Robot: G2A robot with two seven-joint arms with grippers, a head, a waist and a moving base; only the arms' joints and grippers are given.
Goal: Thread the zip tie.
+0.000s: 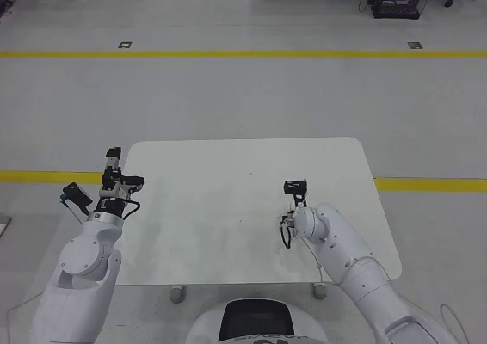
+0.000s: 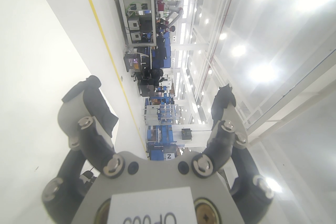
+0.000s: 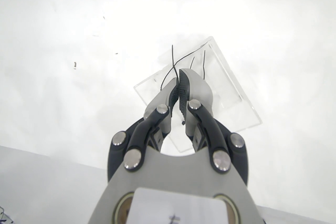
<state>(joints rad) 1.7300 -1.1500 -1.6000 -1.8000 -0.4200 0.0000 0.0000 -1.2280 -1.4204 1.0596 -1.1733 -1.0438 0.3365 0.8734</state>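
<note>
Over the table (image 1: pixel 226 258), a little right of its middle, the right pincer (image 3: pixel 179 77) hung with its tips pointing down at a clear tray (image 3: pixel 236 96) that lay flat on the white top. Its jaws were closed, with the ribbed black pads (image 3: pixel 183 88) pressed together at the tips. A thin black zip tie (image 3: pixel 172 54) was pinched between them, one end standing out past the tips. A small dark bit showed lower down in the gap between the fingers, though whether that was the tie's head could not be told. A second thin black strand (image 3: pixel 191 53) curved across the first just beyond the tips and ran toward a far corner of the tray; whether it belonged to the same tie, or was gripped too, was unclear. Two shorter black strands (image 3: pixel 204 62) showed beside the tips, over the tray. A few small dark specks (image 3: pixel 75 65) marked the table farther off. At the table's left edge, well apart from the right arm, the left pincer (image 2: pixel 158 85) was held with its jaws wide open. It was aimed away from the table toward the room, where a yellow line (image 2: pixel 105 38) ran along the floor.
</note>
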